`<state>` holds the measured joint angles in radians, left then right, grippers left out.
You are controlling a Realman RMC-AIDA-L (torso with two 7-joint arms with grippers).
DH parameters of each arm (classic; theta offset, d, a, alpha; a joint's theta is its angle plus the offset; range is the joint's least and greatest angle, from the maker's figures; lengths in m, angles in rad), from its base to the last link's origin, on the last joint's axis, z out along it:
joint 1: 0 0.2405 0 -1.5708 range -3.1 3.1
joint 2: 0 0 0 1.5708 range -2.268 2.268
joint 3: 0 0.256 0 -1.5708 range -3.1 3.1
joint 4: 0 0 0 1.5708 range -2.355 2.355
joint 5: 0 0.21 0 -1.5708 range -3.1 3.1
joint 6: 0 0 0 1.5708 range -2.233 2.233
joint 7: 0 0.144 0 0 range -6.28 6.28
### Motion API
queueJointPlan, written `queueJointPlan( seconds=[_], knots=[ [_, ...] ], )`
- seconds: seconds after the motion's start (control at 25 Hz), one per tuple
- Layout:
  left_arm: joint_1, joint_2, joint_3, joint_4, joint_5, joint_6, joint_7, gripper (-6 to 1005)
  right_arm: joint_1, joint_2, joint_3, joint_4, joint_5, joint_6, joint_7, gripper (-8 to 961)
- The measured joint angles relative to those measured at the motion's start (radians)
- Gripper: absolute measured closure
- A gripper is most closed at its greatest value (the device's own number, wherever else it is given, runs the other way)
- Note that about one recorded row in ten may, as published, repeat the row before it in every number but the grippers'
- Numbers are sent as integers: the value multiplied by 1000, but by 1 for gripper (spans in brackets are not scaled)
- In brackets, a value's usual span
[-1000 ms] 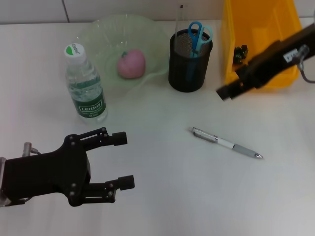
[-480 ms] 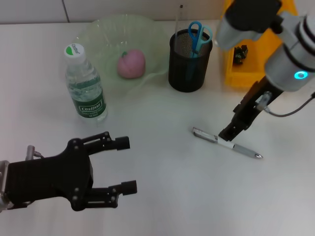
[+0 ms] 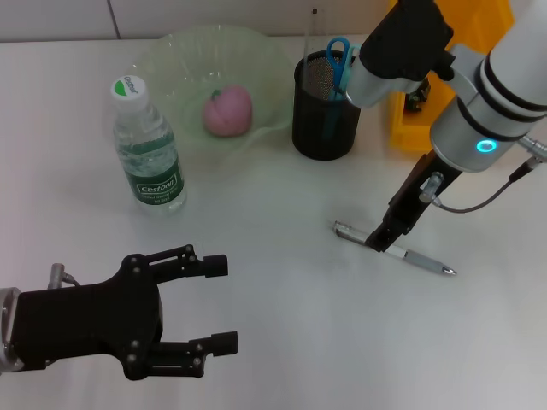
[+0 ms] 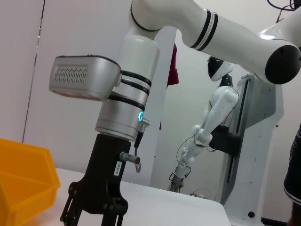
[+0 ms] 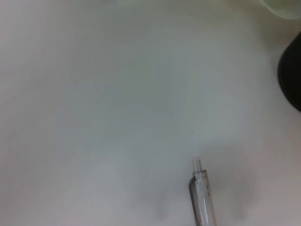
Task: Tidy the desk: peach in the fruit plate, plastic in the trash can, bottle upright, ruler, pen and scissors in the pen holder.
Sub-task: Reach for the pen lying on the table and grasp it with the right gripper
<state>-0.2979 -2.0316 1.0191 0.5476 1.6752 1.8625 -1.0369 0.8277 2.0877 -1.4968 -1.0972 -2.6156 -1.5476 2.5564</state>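
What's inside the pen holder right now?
The pen holder holds the blue-handled scissors and a thin clear ruler, both sticking above its rim. Its mesh wall and the right arm hide the bottom. The pen lies on the table under the right gripper.

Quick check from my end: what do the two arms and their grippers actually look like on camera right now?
The left gripper is an all-black, boxy unit with linkage fingers and a metal fitting at its wrist. The right arm is glossy white with black bands, a glowing cyan ring light and a grey cable looping off the wrist; its right gripper is slim and black with a small white label.
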Motion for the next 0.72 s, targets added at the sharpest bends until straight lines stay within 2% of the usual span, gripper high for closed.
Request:
queueJointPlan(
  seconds=[0.24,0.44,0.64,0.72],
  knots=[
    [0,2,6,0,0,-1,0,163,3,0,-49,24,2,37,-11,201],
    [0,1,7,0,9,-2,0,163,4,0,-108,28,2,58,-13,428],
    [0,0,7,0,11,-2,0,163,7,0,-121,36,2,75,-9,517],
    [-1,-1,5,0,11,-2,0,163,10,0,-123,47,1,81,-9,521]
  ],
)
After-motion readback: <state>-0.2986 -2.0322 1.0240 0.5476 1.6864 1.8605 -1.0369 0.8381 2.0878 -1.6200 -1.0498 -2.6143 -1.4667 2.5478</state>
